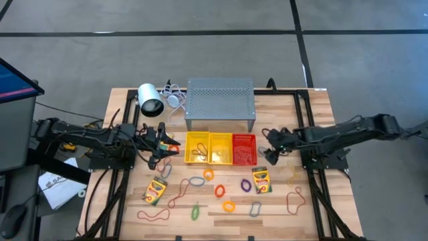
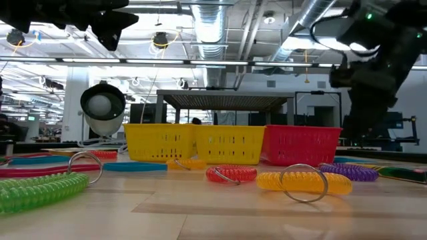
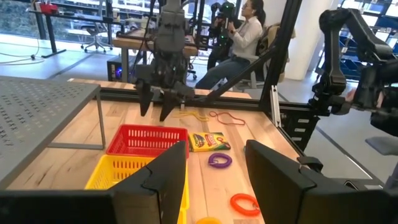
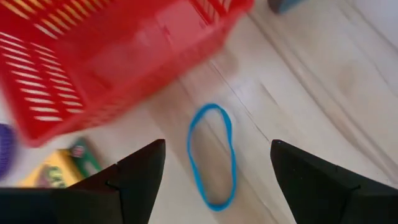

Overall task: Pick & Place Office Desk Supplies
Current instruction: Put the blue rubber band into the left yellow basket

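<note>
Left gripper [image 1: 162,143] hangs just left of the yellow basket [image 1: 197,147], fingers apart, nothing between them. Down front of that basket, one crayon box [image 1: 156,191] lies tilted, long axis slanting toward the table's front-left corner. Three baskets in a row — two yellow, one red basket [image 1: 244,148] at the right end. A second crayon box [image 1: 261,179] sits just in front of the red one, long axis running nearly front to back. Three boxes, counting one partly hidden under the left gripper. Coil rings scattered in front of the baskets — orange, purple, green, grey; exact count hard to tell. Right gripper [image 1: 272,156] hovers just right of the red basket, jaws spread wide and empty, over a blue band [image 4: 213,157] lying flat, its long axis running away from the fingers
</note>
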